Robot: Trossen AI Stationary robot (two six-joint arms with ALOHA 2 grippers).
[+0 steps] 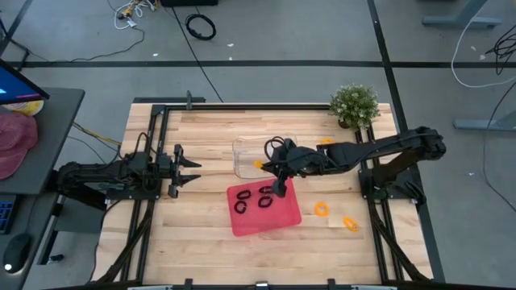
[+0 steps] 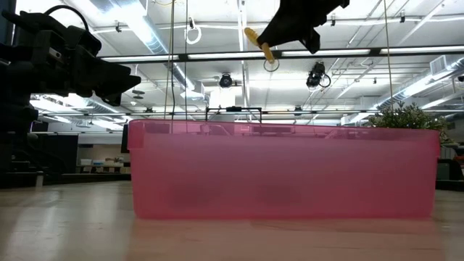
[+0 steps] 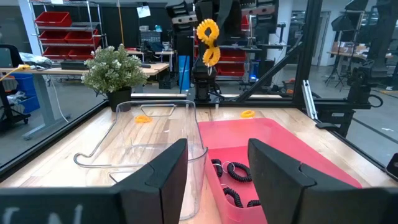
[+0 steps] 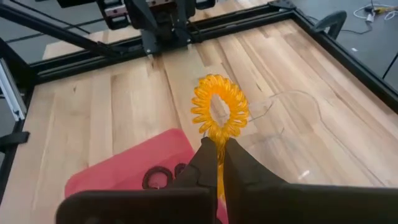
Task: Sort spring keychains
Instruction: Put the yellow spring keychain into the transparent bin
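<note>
Pinched between the pressed-together fingers of the right gripper [image 4: 217, 155], an orange spring keychain [image 4: 219, 109] hangs above the seam between the red tray [image 1: 278, 219] and the clear tray [image 1: 242, 165], probably bound for the clear one, since the black keychains [image 1: 251, 200] already lie in the red. Three more orange loops [image 1: 322, 209] wait on the table's right side. From the left wrist view, the left gripper [image 3: 217, 171] shows its fingers spread and empty, parked at the table's left. Only the high view shows those stray loops together; the low view sees mostly the red wall.
</note>
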